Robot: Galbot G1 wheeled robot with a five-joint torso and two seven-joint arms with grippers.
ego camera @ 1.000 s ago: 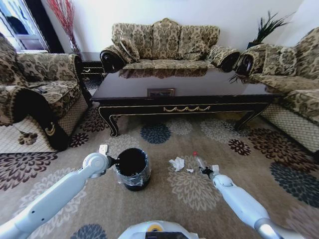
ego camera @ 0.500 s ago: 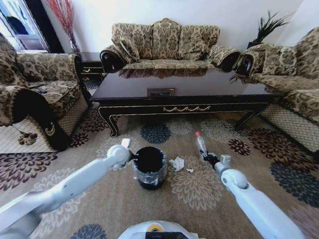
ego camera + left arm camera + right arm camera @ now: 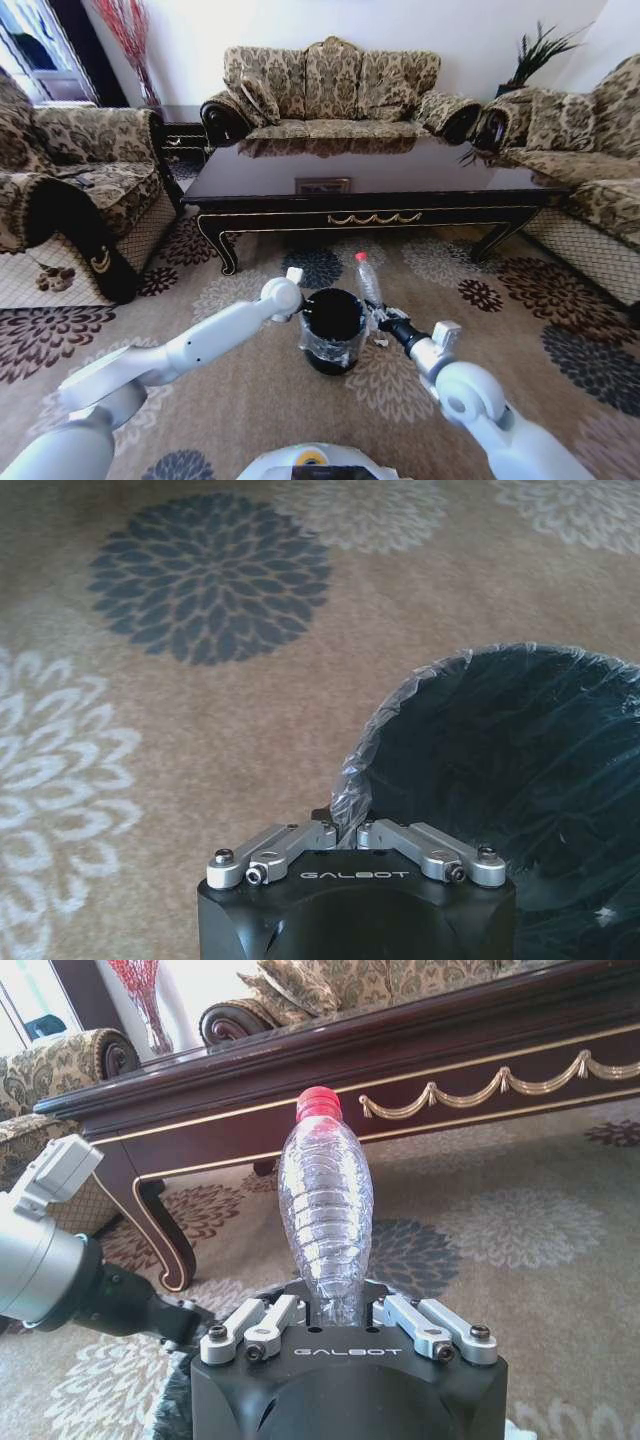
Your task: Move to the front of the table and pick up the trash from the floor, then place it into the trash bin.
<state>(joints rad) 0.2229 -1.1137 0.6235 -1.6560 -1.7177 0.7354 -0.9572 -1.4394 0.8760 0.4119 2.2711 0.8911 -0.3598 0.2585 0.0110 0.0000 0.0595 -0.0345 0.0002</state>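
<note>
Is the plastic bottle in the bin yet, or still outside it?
Outside. The right hand holds the bottle upright, red cap up, beside the trash bin, whose rim the left hand grips.

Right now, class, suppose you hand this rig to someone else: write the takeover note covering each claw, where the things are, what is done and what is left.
Left claw: shut on the bin's liner rim, holding the bin in front of the table.
Right claw: shut on a clear bottle with a red cap, upright, just beside the bin on the robot's right.
Done: robot is at the table front; bottle is off the floor.
Left: get the bottle into the bin. A white scrap lies on the floor by the bin, partly hidden by the right arm; it needs picking up too.
</note>
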